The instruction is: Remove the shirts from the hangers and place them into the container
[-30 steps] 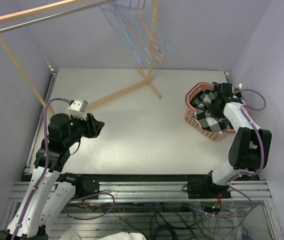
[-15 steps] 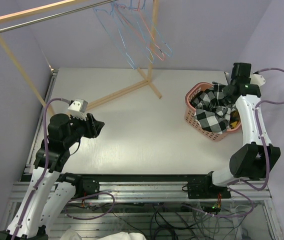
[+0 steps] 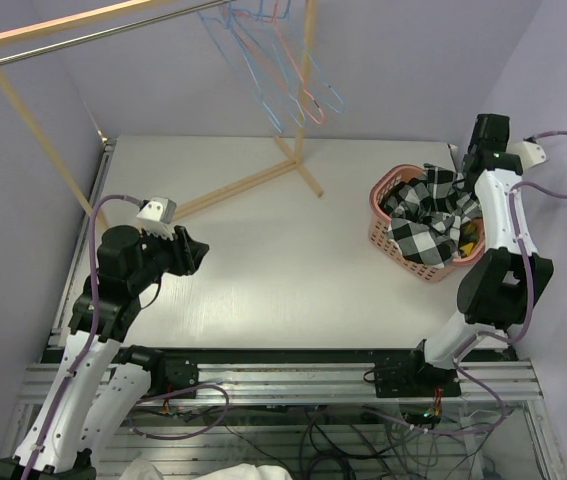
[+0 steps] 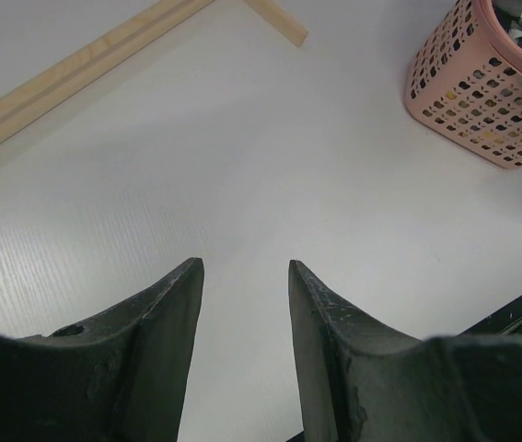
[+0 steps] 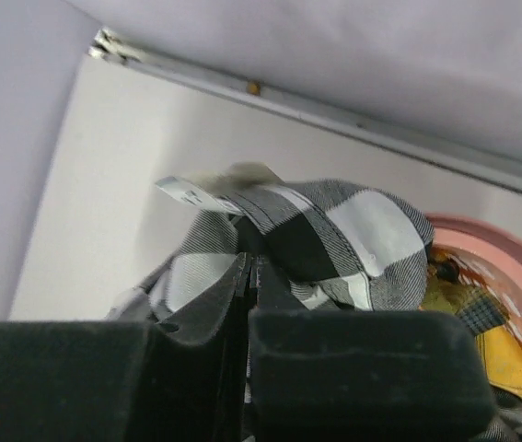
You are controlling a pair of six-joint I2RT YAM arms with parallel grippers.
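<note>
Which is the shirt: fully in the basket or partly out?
Partly out: the shirt fills the basket, but the right gripper pinches a fold beyond the rim.

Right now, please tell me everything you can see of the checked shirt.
The checked shirt is soft woven fabric in large black-and-white squares. It is crumpled into a heap that fills the pink basket and drapes over its rim. One fold is drawn up at the far right corner, pinched in the shut right gripper, and a white label shows near that fold. In the basket, something yellow lies beside it.
</note>
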